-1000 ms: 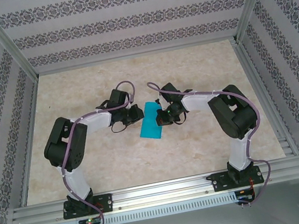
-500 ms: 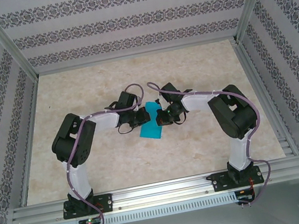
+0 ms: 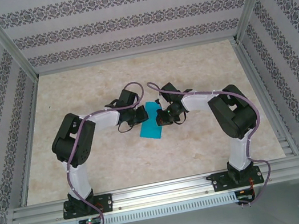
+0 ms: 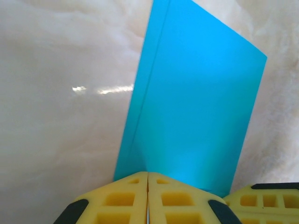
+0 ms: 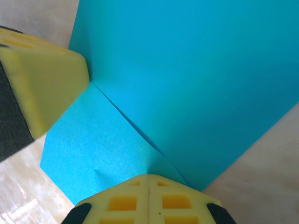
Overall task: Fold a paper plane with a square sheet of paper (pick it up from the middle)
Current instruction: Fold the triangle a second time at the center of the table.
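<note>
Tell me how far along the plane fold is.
Done: the sheet is folded into a narrow rectangle. In hand: left gripper and right gripper both pinch its middle, where a diagonal crease shows. Left: the pointed nose and wings.

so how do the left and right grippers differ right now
The left gripper holds the sheet of paper from its left side, the right gripper from its right. Ahead of the left gripper a line runs straight along the sheet's edge; from the right gripper a crease slants across to the left gripper. Both are shut, pinching the sheet.
</note>
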Robot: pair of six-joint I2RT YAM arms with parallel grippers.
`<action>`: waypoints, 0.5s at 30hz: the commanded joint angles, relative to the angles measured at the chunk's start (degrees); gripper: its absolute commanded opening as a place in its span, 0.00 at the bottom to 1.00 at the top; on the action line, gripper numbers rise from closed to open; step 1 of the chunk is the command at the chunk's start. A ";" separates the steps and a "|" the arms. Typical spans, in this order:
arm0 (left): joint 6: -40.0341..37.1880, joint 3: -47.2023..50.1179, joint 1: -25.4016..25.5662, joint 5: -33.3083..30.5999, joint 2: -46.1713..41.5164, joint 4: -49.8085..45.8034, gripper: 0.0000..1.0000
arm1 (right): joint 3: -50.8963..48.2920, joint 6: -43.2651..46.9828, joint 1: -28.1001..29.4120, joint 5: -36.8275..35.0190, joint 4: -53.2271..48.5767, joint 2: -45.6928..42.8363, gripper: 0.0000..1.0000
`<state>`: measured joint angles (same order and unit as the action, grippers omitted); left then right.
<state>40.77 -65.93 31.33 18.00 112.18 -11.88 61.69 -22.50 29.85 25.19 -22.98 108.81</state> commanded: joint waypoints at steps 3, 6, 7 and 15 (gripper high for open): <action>-3.02 1.35 -2.27 -1.86 -4.59 0.41 0.10 | -2.98 1.56 -0.59 -8.85 -6.78 5.53 0.03; -2.41 4.04 -1.56 3.61 -6.80 6.18 0.09 | -2.96 1.44 -0.58 -8.35 -6.64 5.42 0.04; -2.08 4.71 -1.15 4.70 -7.19 7.50 0.09 | -2.98 1.45 -0.58 -8.24 -6.51 5.45 0.04; -0.79 5.00 0.83 6.13 -2.94 8.51 0.06 | -2.81 1.32 -0.58 -7.79 -6.24 5.44 0.04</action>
<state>39.66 -61.21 31.40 22.48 106.98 -5.89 61.78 -22.50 29.85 25.21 -23.16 108.81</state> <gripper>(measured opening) 0.067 0.048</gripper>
